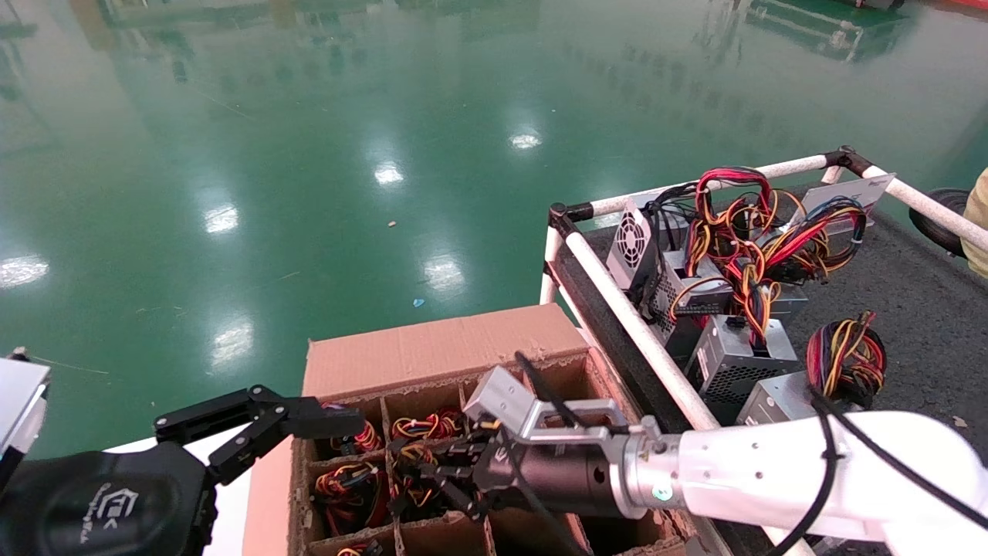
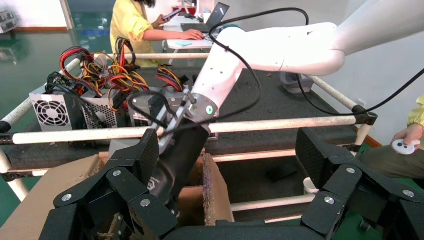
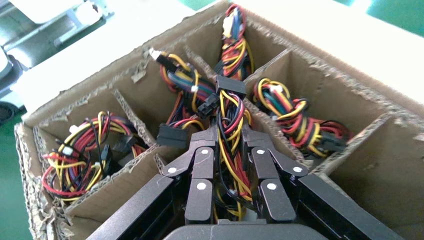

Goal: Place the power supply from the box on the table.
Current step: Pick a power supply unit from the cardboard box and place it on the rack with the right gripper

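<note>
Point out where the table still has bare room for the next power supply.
Bare carpet on the table lies on the robot's right of the power supplies, toward the far rail. The strip along the near rail beside the box is crowded.

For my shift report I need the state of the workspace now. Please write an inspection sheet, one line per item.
Surface: table, dark grey, white rails.
Job's things: box with divider cells; wire bundle of one power supply between the right hand's fingers.
Clutter: several power supplies already on the table.
Grippers: right hand inside the box, shut on the wires; left hand open at the box's left edge.
Cables: black cable along the right arm.
Surroundings: green floor; person in yellow at a desk.
</note>
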Controlling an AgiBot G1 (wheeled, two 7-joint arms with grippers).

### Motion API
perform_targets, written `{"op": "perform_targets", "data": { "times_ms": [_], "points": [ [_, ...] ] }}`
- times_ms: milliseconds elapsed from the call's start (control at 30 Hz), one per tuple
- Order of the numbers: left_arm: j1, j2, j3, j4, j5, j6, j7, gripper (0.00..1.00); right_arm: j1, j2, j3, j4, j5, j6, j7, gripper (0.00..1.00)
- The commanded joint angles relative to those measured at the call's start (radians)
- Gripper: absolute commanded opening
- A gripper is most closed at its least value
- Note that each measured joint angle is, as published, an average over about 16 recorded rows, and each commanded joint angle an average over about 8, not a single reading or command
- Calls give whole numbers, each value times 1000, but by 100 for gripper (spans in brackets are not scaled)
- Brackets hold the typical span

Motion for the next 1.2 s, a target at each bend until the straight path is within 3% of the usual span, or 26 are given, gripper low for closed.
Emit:
{"op": "perform_targets", "data": {
  "times_ms": [33,433,733,1033,1200],
  "points": [
    [0,0,0,0,0,0,0,100,6,4,5,0,6,-3,6,0],
    [0,0,0,0,0,0,0,100,74,89,78,70,117,-60,121,0],
    [0,0,1,0,-1,0,0,100,180,161,154,85,210,-91,220,0],
    [0,0,1,0,-1,0,1,100,360,206,231,-27,297,-116,317,0],
    [0,0,1,0,-1,-1,1,100,472,231,266,-146,317,-125,320,0]
  ]
}}
